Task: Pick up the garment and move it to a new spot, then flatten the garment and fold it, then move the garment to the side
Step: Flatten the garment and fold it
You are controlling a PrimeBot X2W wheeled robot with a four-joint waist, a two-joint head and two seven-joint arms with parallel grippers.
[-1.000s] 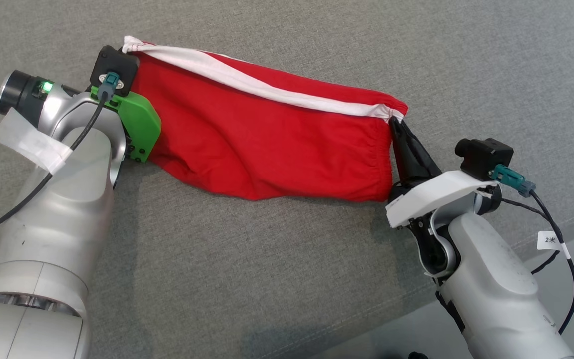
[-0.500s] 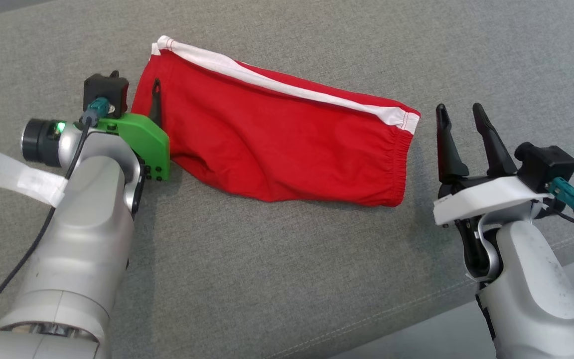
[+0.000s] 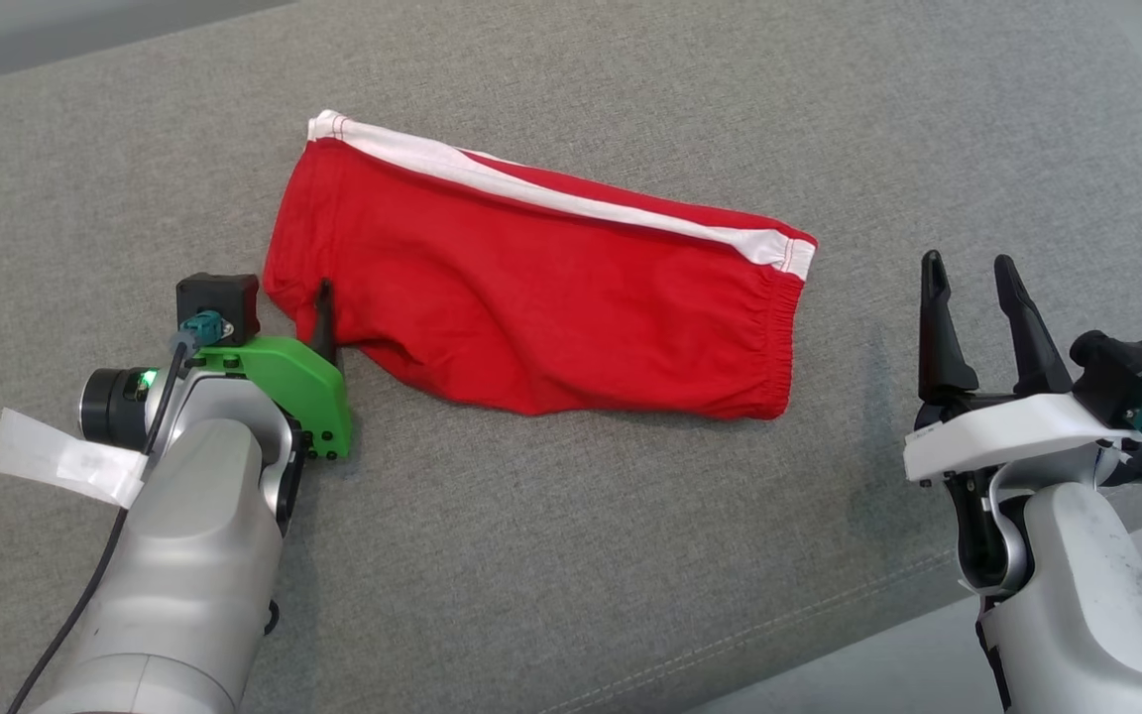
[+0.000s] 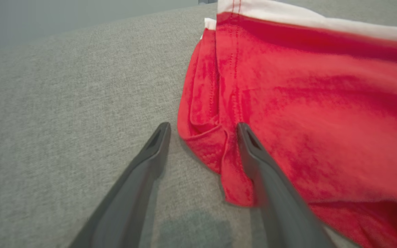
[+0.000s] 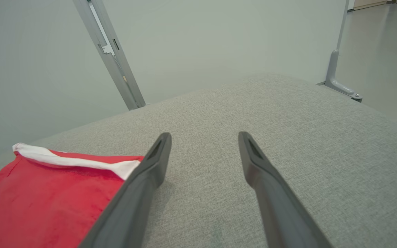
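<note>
On the left side of the grey surface (image 3: 531,555), the left pincer (image 4: 202,128) stands open with nothing in it. From its wrist camera I see the near left corner of the garment (image 3: 531,297) lying between the two fingers. One finger is over the red cloth, but whether it touches I cannot tell. One second ago this pincer was at that end of the garment and the cloth was stretched tight. Half a second ago it was already open, and now it has drawn back toward the robot.

In the middle, the garment lies alone on the surface, a long red shape with a white stripe along its far edge and a gathered hem at its right end. It is mostly flat, with a small turned-over fold at the near left corner and soft wrinkles along the near edge. Before, it was pulled between both pincers; now it is loose. The whole head picture has also shifted, so part of this change belongs to the camera.

On the right, the right pincer (image 3: 968,266) is wide open and empty. It is well apart from the garment's right end, which it pinched one second ago.

In my judgement the placing and stretching is done and the folding is the next step. The curled corner may need smoothing first.
</note>
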